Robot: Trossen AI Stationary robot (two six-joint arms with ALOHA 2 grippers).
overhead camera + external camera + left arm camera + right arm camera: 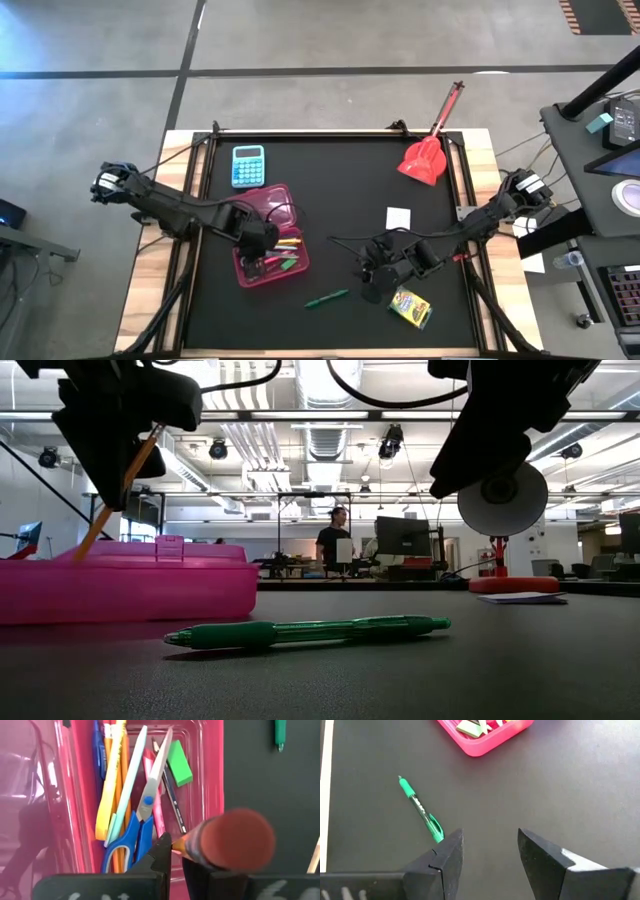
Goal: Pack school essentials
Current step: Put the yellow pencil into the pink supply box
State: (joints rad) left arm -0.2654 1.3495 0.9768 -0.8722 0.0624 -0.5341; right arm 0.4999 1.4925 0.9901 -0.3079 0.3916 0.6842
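An open pink pencil box (270, 240) lies left of centre and holds blue-handled scissors (135, 825), a green eraser (179, 764), pencils and a yellow marker. My left gripper (175, 845) hangs over the box, shut on an orange pencil (120, 490). A green pen (327, 298) lies flat on the black mat, and a crayon box (410, 308) lies to its right. My right gripper (490, 845) stands open above the mat beside the pen (420, 810), with nothing between its fingers. My left gripper pinches the orange pencil's shaft (179, 845) between its two fingers, a little below the eraser end (235, 840). The fingers come steeply from above and lie across the pencil. The pencil slants down below the fingers, and its lower end (85, 550) goes behind the pink box's wall.
A blue calculator (248, 165) lies beyond the box's lid. A red scoop (428, 150) lies at the far right and a white note (398, 217) near the mat's middle. A bare stretch of mat lies between the box and my right gripper.
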